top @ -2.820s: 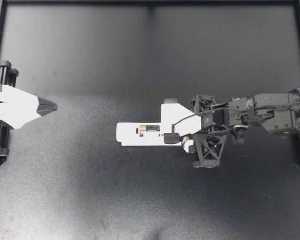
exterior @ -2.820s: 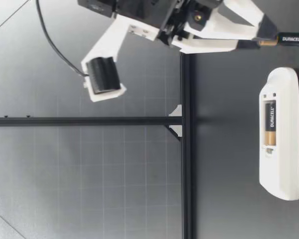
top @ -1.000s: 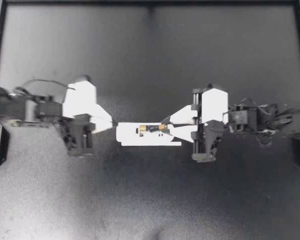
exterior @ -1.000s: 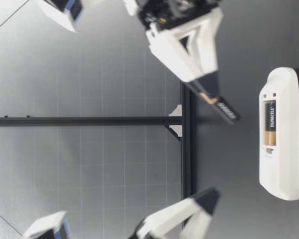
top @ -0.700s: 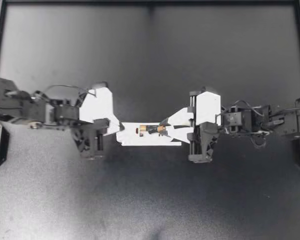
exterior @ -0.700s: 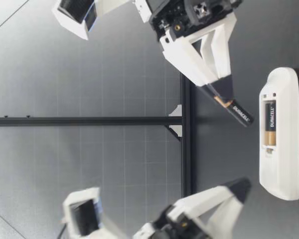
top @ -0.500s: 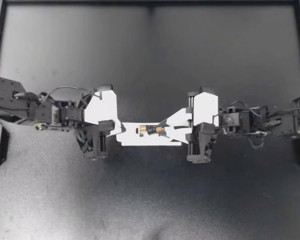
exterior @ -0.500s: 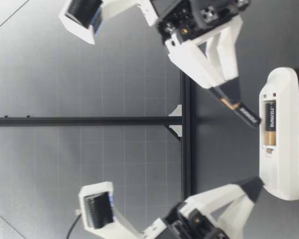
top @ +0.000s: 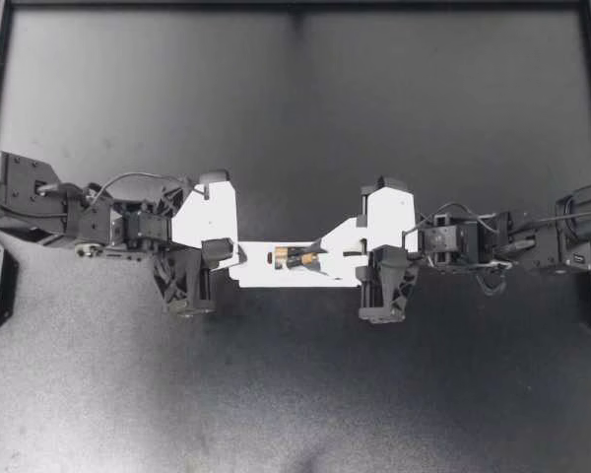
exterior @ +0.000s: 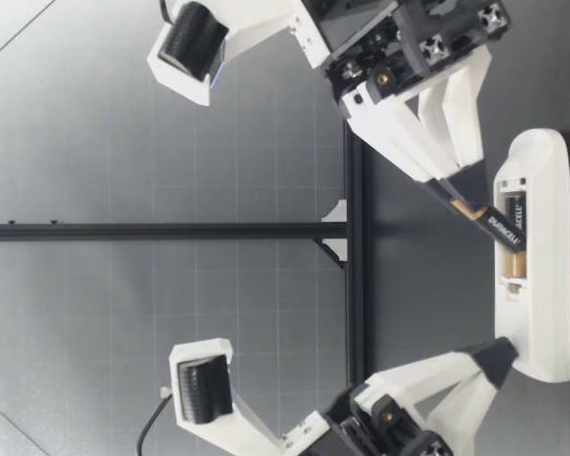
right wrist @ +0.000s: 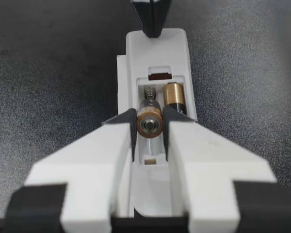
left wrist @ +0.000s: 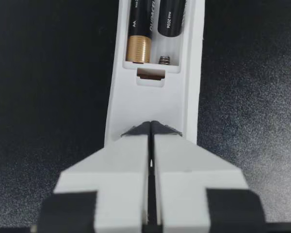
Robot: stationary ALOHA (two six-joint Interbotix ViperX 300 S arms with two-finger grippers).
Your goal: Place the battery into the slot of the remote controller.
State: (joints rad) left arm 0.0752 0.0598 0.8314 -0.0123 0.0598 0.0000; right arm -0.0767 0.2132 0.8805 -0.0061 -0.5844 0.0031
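Black table [top: 295,118], grey gridded backdrop [exterior: 95,142], left gripper [top: 238,258] clenched, right gripper [top: 321,254] grasping battery [right wrist: 149,124]

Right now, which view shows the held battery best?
The low view: the battery shows lengthwise, tilted, its lower end at the remote. The right wrist view shows its end between the fingers; the left wrist view part; the top view little.
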